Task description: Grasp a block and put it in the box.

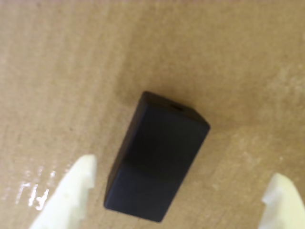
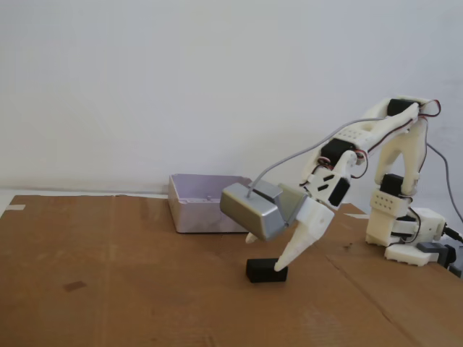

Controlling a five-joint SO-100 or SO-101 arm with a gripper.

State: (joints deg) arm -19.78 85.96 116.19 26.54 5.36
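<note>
The block (image 1: pixel 157 160) lies flat on the cardboard-covered bench (image 2: pixel 108 289), well apart from the box (image 2: pixel 202 206) and nearer the camera in the fixed view. The pincer (image 1: pixel 178 200) hangs over the block, spread wide, with a white fingertip (image 1: pixel 71 191) on either side of it, not touching.

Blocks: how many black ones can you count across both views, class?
1. The block lies on the cardboard, between the open gripper fingers, outside the box. None hidden, apparently.
</note>
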